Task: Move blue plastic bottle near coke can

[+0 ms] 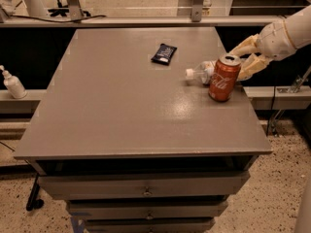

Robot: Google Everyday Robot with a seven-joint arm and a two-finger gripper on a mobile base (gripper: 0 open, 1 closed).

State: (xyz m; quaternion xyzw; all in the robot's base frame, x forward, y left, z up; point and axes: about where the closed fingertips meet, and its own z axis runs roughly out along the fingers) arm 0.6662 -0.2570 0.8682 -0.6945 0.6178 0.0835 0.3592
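The coke can (pixel 224 79) stands upright near the table's right edge. The blue plastic bottle (pixel 203 72) lies on its side just behind and left of the can, white cap pointing left. The can hides its far end. My gripper (pixel 244 58) is at the right edge of the table, just right of and behind the can. Its cream fingers (pixel 245 45) are closed. I cannot tell whether they touch the bottle's hidden end.
A flat dark blue packet (pixel 164 54) lies at the table's (pixel 121 106) back middle. A small white pump bottle (pixel 12 84) stands on a ledge off to the left. Drawers sit below the table's front edge.
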